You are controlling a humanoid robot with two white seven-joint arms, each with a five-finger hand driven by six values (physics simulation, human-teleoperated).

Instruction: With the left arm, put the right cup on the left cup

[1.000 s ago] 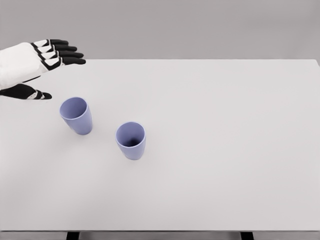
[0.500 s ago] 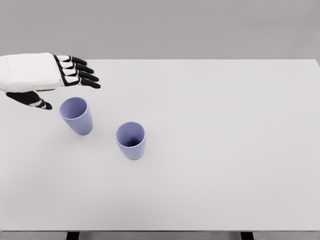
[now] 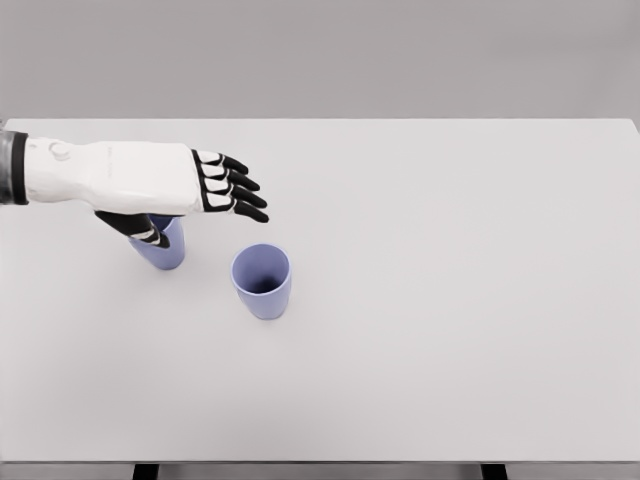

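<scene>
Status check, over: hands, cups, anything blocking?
Left hand open, holding nothing, above the left cup. Right hand out of view. Right cup upright on table, untouched. Nothing between hand and right cup.

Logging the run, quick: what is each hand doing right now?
Left hand: open, fingers spread, holding nothing, passing in front of the left lavender plastic cup; the right lavender plastic cup stands untouched.
Right hand: not in view.
</scene>
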